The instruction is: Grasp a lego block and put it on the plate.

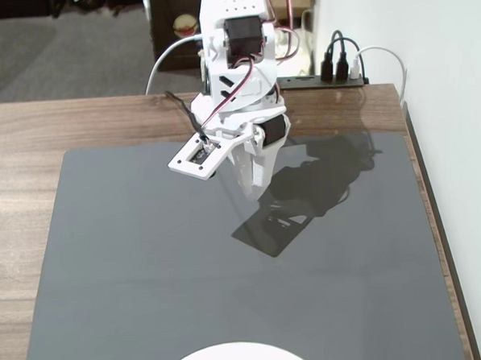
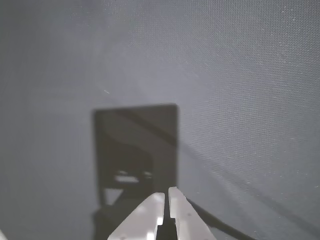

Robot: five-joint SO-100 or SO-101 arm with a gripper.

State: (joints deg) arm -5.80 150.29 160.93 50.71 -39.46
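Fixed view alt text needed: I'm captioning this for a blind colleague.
A white robot arm hangs its closed gripper above a dark grey mat on a wooden table. A white plate peeks in at the bottom edge; no lego block is visible.

Counted: one white round plate (image 1: 234, 358), one dark grey rectangular mat (image 1: 149, 273), one white two-finger gripper (image 1: 255, 189), one black power strip (image 1: 324, 81).
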